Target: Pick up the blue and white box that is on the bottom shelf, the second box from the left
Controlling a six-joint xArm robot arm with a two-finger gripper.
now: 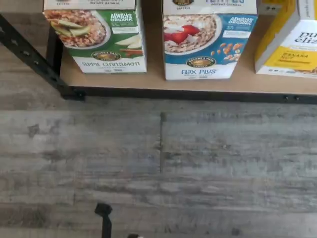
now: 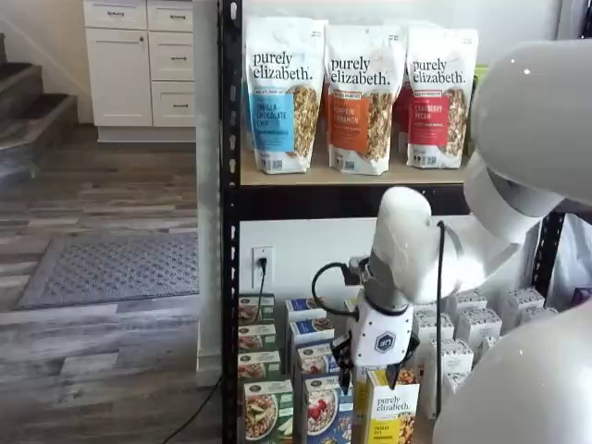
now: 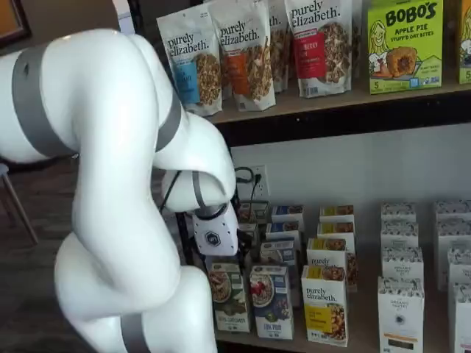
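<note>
Grey wood-plank floor (image 1: 148, 158) runs beneath the bottom shelf (image 1: 198, 84)

End effector (image 2: 370, 374) above blue and white box (image 2: 321, 412), bottom shelf (image 2: 229, 407).

The wrist view looks down, close, on the bottom shelf (image 1: 198, 84) front edge and the wood floor (image 1: 148, 158) before it. Both shelf views face the rack from the front, farther back, one from an angle; both share the granola bags (image 2: 361, 97) and the arm (image 3: 110, 184).
</note>
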